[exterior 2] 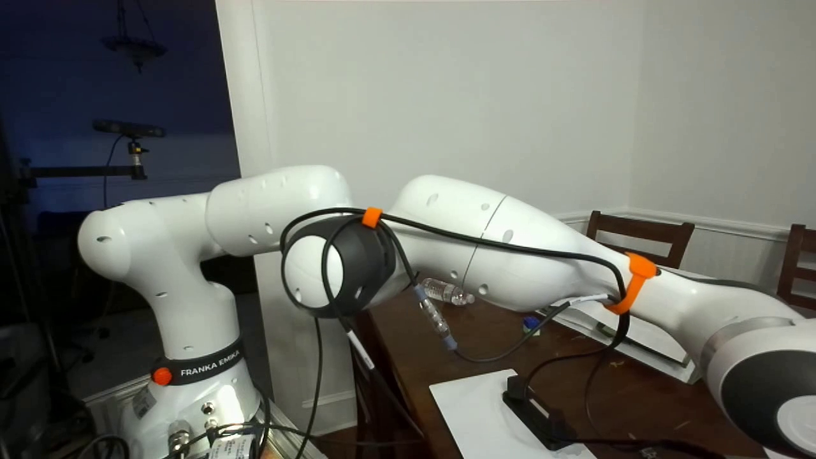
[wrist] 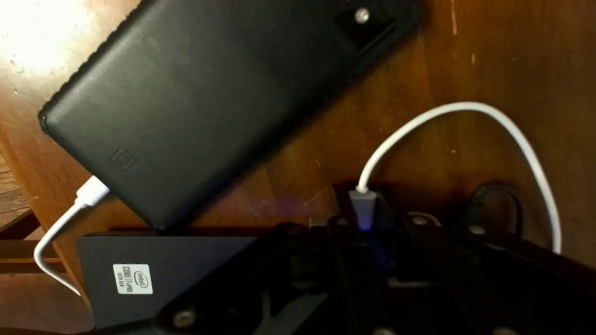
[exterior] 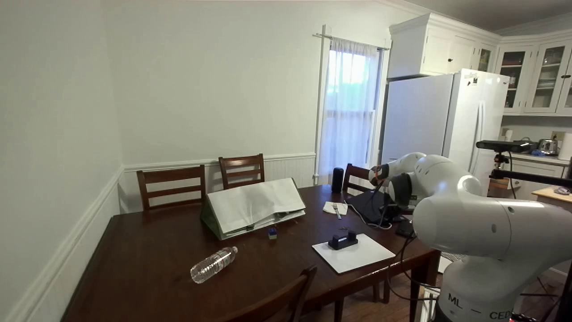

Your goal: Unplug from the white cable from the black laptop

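Observation:
The black laptop (wrist: pixel 179 265) shows at the lower left of the wrist view, with a white Intel sticker; my gripper hides the rest. A white cable (wrist: pixel 470 107) arcs over the wood at the right and ends in a pale plug (wrist: pixel 362 204). My gripper (wrist: pixel 365 214) has its dark fingertips on both sides of this plug and appears shut on it. The fingers hide the plug's far end, so I cannot tell whether it is seated in a port. In an exterior view a black flat shape (exterior: pixel 368 205) lies beside the arm, which hides the gripper there.
A black leather-like case (wrist: pixel 200 93) lies above the laptop; a white connector (wrist: pixel 93 190) meets its corner. A black cable loop (wrist: pixel 503 190) is at the right. A bottle (exterior: pixel 214 264), pale book-like object (exterior: pixel 257 203) and black item (exterior: pixel 343 241) on white paper (exterior: pixel 357 257) share the table.

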Motion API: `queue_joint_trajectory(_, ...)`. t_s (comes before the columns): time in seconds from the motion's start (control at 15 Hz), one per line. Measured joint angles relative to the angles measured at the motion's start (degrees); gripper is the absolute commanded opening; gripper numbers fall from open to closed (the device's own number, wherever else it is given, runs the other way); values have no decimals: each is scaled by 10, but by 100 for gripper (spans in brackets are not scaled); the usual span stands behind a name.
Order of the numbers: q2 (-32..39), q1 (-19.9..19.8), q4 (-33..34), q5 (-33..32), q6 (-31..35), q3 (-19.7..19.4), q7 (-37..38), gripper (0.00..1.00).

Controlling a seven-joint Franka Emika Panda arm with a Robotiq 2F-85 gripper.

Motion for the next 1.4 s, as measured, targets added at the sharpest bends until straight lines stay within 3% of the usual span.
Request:
queue_joint_trajectory(0.47,-2,9,4,-24,-96,-22,-21,4)
queue_joint_trajectory(0.87,-2,9,11,-24,-96,-22,-8,4)
queue_joint_trajectory(1.4,-39,11,24,-20,-92,-22,140,4)
